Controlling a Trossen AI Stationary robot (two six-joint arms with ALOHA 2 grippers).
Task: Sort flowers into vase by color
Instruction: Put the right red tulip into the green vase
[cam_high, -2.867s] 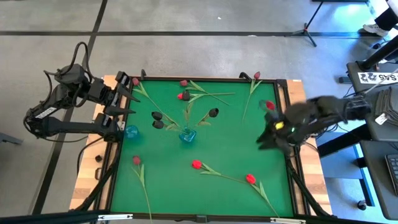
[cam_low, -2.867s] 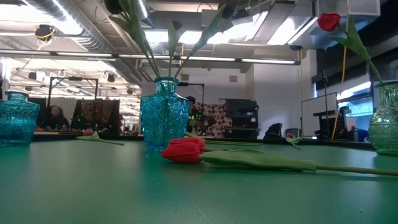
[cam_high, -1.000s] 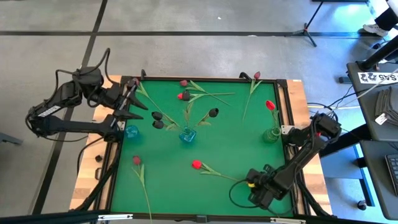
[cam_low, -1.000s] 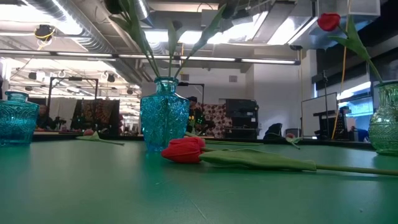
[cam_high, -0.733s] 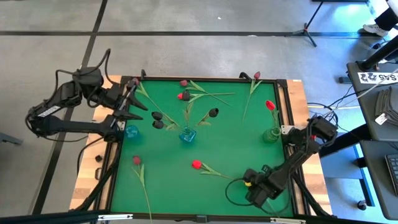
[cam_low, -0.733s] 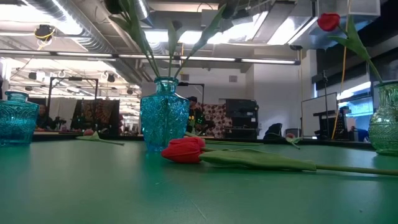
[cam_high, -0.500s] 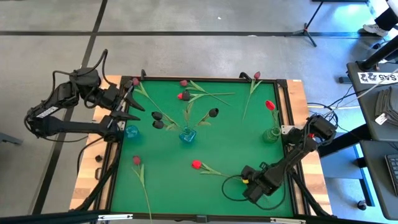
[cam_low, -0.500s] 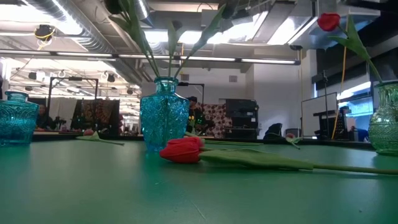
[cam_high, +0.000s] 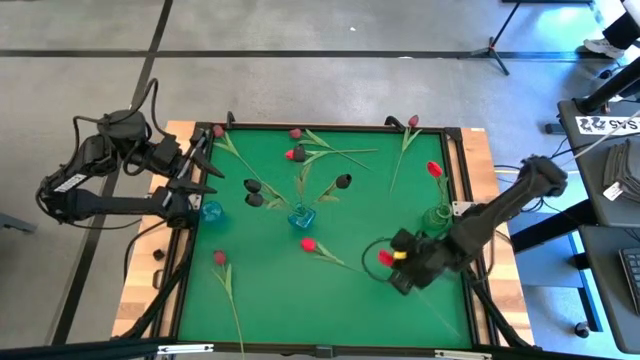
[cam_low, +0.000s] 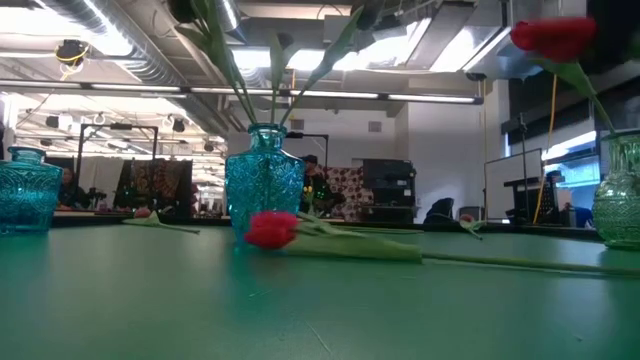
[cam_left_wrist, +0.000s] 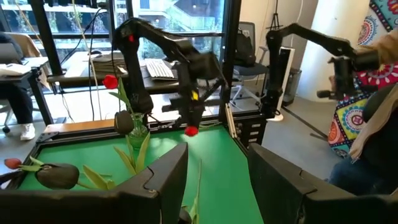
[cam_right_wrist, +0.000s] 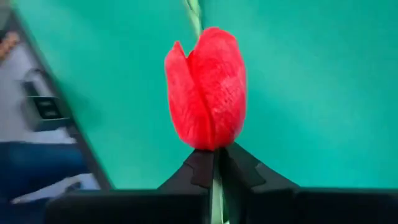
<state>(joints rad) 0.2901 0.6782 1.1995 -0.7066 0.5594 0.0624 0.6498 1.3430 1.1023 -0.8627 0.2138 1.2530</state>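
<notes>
My right gripper (cam_high: 393, 266) hangs over the table's near right part, shut on a bright red tulip (cam_right_wrist: 208, 93) whose head (cam_high: 385, 258) shows at its fingertips. A second red tulip (cam_high: 308, 243) lies flat on the green mat beside it. The green vase (cam_high: 436, 216) at the right holds one red tulip (cam_high: 433, 169). The blue middle vase (cam_high: 301, 218) holds dark-headed flowers. My left gripper (cam_high: 212, 155) waits open at the far left corner, above a pink tulip (cam_high: 217, 131) lying on the mat. My right gripper pinches the tulip's stem just under the head (cam_right_wrist: 215, 163) between its two fingers. The fingers slant downward, and the stem (cam_right_wrist: 216, 186) runs back between them. The head stands clear of the mat, beyond the fingertips.
A second blue vase (cam_high: 211, 211) stands at the left edge. More tulips lie at the far edge (cam_high: 295, 133), (cam_high: 291, 154), (cam_high: 412, 121), and one at the near left (cam_high: 219, 258). Black rails frame the mat (cam_high: 330, 300).
My right gripper has risen from the near right corner and gone toward the table's middle and far edge, carrying the red tulip up off the mat. The other red tulip has slid along the mat toward the blue middle vase.
</notes>
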